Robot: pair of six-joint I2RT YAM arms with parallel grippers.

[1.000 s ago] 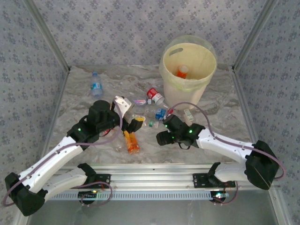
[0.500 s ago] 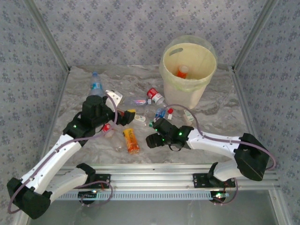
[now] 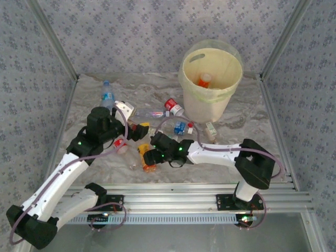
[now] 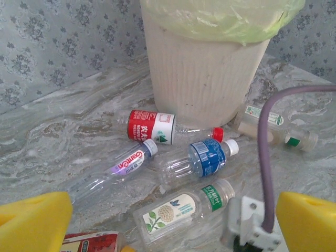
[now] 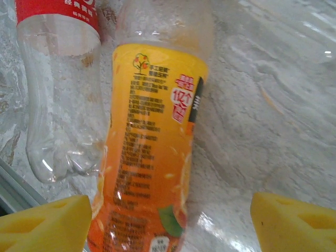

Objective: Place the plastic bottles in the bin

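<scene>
The marbled table [image 3: 247,131] carries the lot. Up at its one o'clock stands the bin [image 3: 202,107], pale yellow, liner folded over the rim, with one orange-and-white bottle [image 3: 203,80] down inside.

The left gripper [image 3: 139,130] hangs at nine o'clock of the scatter, claw spread wide, nothing between its yellow pads [image 4: 34,220]. The right gripper [image 3: 149,156] reaches across to the scatter's seven o'clock, claw open as well. Its pads [image 5: 294,220] sit either side of the orange bottle [image 5: 152,157]: close on one side, a clear gap on the other, no squeeze. Just beside that bottle, at its ten o'clock in the right wrist view, lies a clear bottle [image 5: 63,94] with a red label.

Now the spread before the left wrist, all of it on the table outside the bin. A red-label bottle [image 4: 149,126] lies at the foot of the bin, and a milky bottle [image 4: 268,126] at its three o'clock beside the bin's base. A blue-label bottle [image 4: 207,157] is at its five o'clock and a pink-lettered bottle [image 4: 121,170] at its seven. A green-label bottle [image 4: 181,210] lies at six. A purple cable [image 4: 265,157] arcs across the right of that view.

Away at eleven o'clock on the table, a lone bottle [image 3: 107,94] with a blue label sits well apart from the rest.
</scene>
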